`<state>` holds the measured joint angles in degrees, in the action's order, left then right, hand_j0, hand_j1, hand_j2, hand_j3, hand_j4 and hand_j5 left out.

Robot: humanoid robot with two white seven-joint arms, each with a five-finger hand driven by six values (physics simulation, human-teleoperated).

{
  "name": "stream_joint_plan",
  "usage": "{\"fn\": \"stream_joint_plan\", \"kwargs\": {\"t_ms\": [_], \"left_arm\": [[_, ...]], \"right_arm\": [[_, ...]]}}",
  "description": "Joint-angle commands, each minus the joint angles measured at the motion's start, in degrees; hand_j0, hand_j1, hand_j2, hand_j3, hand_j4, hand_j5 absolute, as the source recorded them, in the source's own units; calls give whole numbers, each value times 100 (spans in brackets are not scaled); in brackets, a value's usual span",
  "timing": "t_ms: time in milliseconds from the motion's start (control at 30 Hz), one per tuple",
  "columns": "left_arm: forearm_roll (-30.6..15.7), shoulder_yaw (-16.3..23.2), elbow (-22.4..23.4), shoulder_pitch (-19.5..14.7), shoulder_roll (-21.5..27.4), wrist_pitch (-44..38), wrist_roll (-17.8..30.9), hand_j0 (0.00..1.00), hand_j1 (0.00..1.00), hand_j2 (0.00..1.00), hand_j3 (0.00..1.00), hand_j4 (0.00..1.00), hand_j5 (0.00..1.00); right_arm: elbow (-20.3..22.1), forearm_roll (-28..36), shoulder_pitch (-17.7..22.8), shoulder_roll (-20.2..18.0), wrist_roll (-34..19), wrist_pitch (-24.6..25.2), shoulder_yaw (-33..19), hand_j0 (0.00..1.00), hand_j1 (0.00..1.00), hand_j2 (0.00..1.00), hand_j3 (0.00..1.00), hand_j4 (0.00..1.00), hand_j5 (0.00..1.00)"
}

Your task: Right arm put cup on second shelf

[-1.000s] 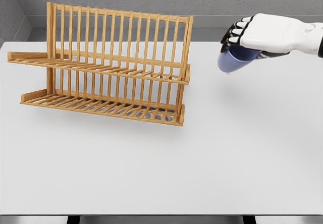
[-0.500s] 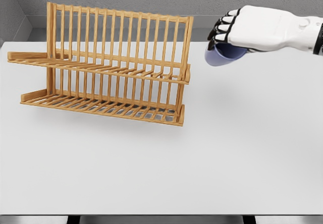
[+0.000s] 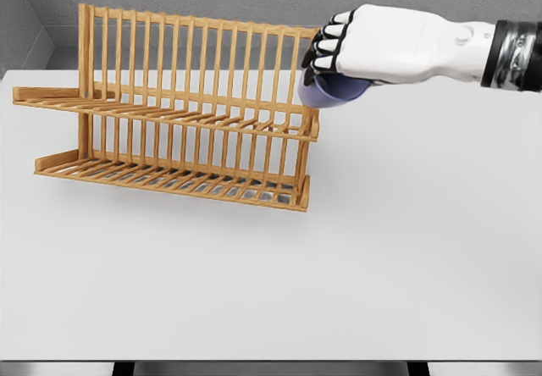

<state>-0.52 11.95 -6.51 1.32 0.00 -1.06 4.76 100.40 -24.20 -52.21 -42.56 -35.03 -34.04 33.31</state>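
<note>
The right hand (image 3: 373, 44), white with black finger joints, reaches in from the right edge of the head view on an arm that lies almost level, a dark wrist band showing near the picture's edge. Its back faces up and its fingers (image 3: 326, 52) curl downward and leftward, clenched over the top of a blue-violet round cup (image 3: 334, 91). The cup hangs under the palm, tilted, with only its lower body showing below the knuckles; the hand hides most of its rim.

Just left of the fingertips stands a two-tier wooden slatted dish rack (image 3: 182, 109) on the white desk (image 3: 406, 249). The cup sits in the air at the rack's right end, below the top of the right end post and just above the upper shelf's right end, and overlaps it in the view; whether they touch cannot be told. The upper slatted shelf (image 3: 169, 115) lies below and to the left of the hand, the lower shelf (image 3: 169, 179) further down, both bare of dishes. The cup is clear above the desk surface, held only by the hand.
</note>
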Motion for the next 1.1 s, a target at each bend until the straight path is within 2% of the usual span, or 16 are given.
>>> {"fn": "stream_joint_plan", "kwargs": {"t_ms": [0,167,300,567,733,800,867,900,933,1067], "left_arm": [[-1,0,0,9,0,0,-1,100,100,100,100,100,100],[-1,0,0,0,0,0,7,100,100,100,100,100,100],[-1,0,0,9,0,0,7,100,100,100,100,100,100],[-1,0,0,9,0,0,7,100,100,100,100,100,100],[-1,0,0,9,0,0,-1,100,100,100,100,100,100],[-1,0,0,9,0,0,-1,100,100,100,100,100,100],[-1,0,0,0,0,0,7,100,100,100,100,100,100],[-1,0,0,9,0,0,7,100,100,100,100,100,100],[-1,0,0,9,0,0,7,100,100,100,100,100,100],[-1,0,0,0,0,0,7,100,100,100,100,100,100]], "right_arm": [[-3,20,-9,72,3,28,96,62,62,62,62,62,62],[-3,12,-272,301,3,301,571,62,62,62,62,62,62],[-3,20,-281,310,3,310,650,62,62,62,62,62,62],[-38,-15,-404,433,3,705,1072,62,62,62,62,62,62],[-38,-24,-439,477,3,714,1257,64,64,64,64,64,64],[-38,-24,-431,477,3,705,1266,66,66,66,66,66,66],[-38,-24,-431,468,3,705,1274,73,73,73,73,73,73],[-38,-24,-431,459,3,705,1274,80,80,80,80,80,80],[-29,-24,-431,450,3,697,1274,100,100,100,100,100,100],[6,-15,-492,468,3,705,1187,100,100,100,100,100,100]]}}
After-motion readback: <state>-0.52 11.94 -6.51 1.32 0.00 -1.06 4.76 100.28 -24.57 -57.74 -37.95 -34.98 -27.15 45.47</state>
